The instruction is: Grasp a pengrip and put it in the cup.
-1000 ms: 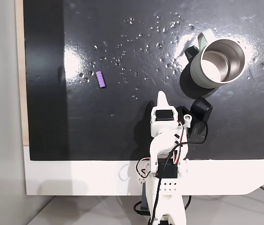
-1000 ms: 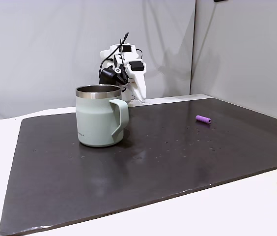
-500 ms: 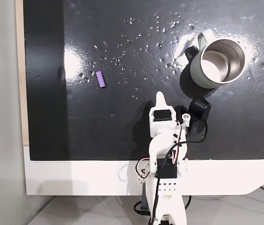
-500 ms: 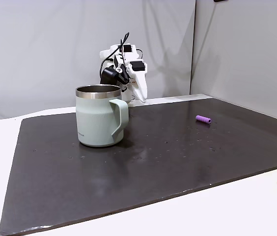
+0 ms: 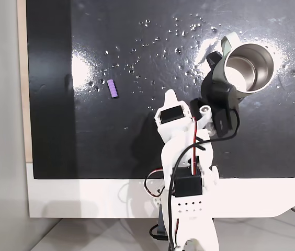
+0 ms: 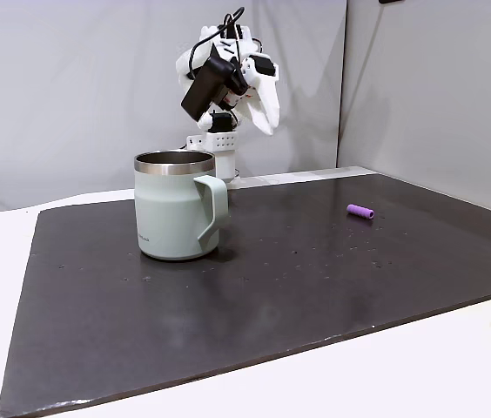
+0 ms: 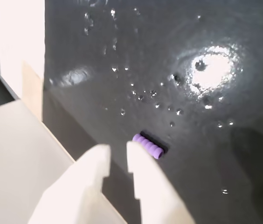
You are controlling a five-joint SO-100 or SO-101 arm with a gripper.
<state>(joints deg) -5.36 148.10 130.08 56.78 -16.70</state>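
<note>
- Gripper point(image 5: 169, 95), white two-finger plastic, sits raised between the small light-purple ribbed pengrip point(image 5: 113, 89) and the sage-green steel-lined cup point(image 5: 241, 69) on the black mat point(image 5: 137, 31).
- Side fixed view: gripper point(image 6: 272, 122) hangs high, well apart from pengrip point(image 6: 360, 212), likely to clear the cup point(image 6: 176, 207).
- Wrist view: jaws nearly closed, empty; pengrip point(image 7: 148, 146) just beyond the fingertips point(image 7: 138, 148).
</note>
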